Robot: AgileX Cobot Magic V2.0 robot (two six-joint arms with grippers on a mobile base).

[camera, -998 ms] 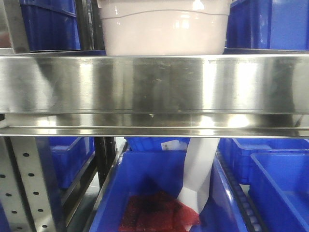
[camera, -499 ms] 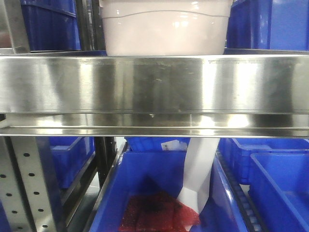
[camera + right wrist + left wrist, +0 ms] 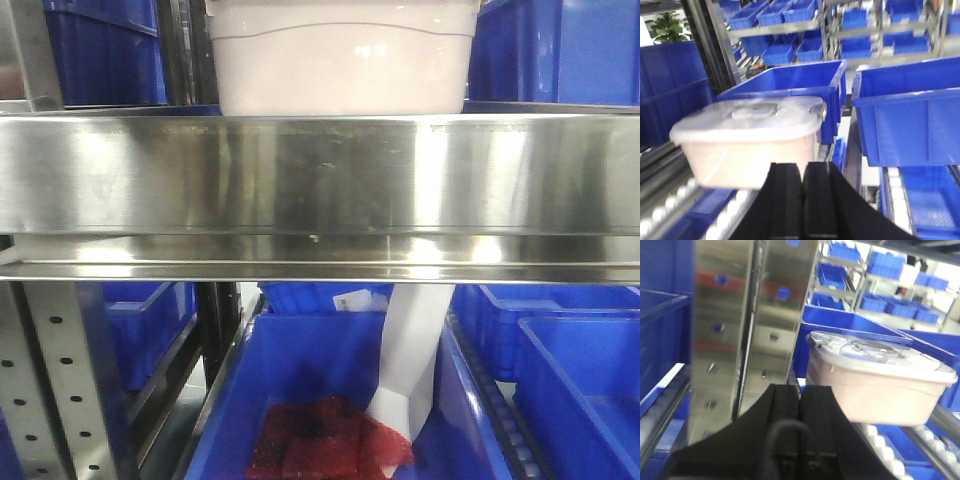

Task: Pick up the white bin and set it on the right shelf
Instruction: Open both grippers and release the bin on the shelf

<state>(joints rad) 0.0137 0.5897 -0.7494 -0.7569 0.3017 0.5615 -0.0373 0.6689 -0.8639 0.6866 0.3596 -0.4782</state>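
Note:
The white bin (image 3: 340, 60) stands on the right shelf, just behind its broad shiny steel front lip (image 3: 320, 175), at the top middle of the front view. In the left wrist view the white bin (image 3: 880, 385) rests on white rollers, ahead and to the right of my left gripper (image 3: 800, 390), which is shut and holds nothing. Seen from the right wrist, the white bin (image 3: 747, 140) with its glossy lid lies ahead and to the left of my right gripper (image 3: 803, 167), also shut and holding nothing. Neither gripper touches the bin.
Blue bins (image 3: 560, 50) flank the white bin on the shelf. A steel upright (image 3: 725, 315) stands left of it. Below the lip are a grey perforated upright (image 3: 60, 380), a blue bin with a red mesh bag (image 3: 330, 440) and a white strip (image 3: 410, 350).

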